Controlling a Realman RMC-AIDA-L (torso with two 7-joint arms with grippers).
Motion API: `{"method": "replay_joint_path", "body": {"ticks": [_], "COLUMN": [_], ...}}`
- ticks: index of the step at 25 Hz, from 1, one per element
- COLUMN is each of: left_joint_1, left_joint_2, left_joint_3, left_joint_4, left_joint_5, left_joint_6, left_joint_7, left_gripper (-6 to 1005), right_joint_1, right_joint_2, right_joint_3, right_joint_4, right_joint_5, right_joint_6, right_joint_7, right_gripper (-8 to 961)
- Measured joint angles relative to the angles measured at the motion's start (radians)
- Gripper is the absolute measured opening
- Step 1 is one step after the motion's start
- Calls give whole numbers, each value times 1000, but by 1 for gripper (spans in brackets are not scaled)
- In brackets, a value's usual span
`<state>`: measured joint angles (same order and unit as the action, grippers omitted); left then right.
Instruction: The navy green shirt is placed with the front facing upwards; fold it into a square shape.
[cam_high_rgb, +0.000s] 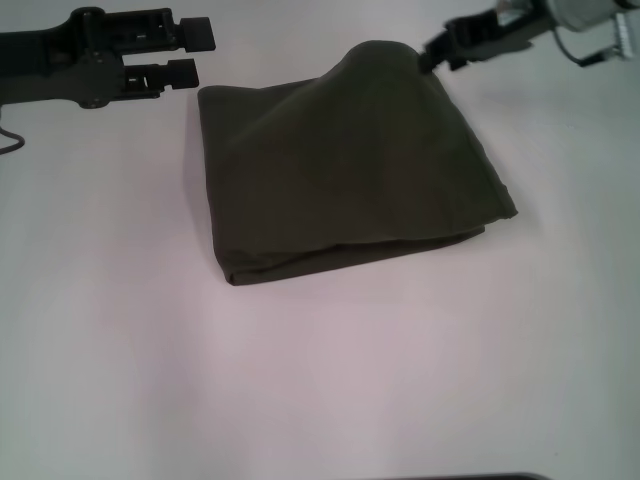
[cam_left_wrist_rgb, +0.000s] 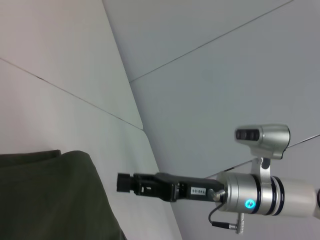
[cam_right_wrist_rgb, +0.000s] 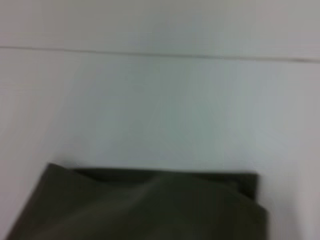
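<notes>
Navy green shirt (cam_high_rgb: 350, 170): folded into a near-square bundle, mid-table (cam_high_rgb: 320, 380). Left gripper (cam_high_rgb: 193, 52): jaws parted, empty, just beside the far left corner. Right gripper (cam_high_rgb: 432, 55): part open, empty, by the far right corner. Flaw: the shirt lies with a skewed edge. Left wrist view alone shows the right gripper side-on; head view alone shows the whole outline.
</notes>
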<state>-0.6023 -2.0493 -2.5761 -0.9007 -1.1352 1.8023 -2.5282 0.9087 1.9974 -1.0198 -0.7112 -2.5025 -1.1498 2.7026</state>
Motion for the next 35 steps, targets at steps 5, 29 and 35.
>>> {"method": "replay_joint_path", "body": {"ticks": [5,29,35], "left_joint_1": [-1,-7,-10], "left_joint_2": [-1,-8,-9], "left_joint_3": [2,5,4], "left_joint_4": [0,2,2], "left_joint_5": [0,0,0], "left_joint_6": [0,-3,-5], "left_joint_7": [0,3,3], "left_gripper": [703,703,704], "right_joint_1": [-59,-49,-61], "right_joint_2": [-19,20,16], "right_joint_3": [66,150,146], "right_joint_4": [14,222,250], "right_joint_5": [4,132,134], "right_joint_6": [-5,219,228], "right_joint_7": [25,12,16], "right_gripper": [441,444,444]}}
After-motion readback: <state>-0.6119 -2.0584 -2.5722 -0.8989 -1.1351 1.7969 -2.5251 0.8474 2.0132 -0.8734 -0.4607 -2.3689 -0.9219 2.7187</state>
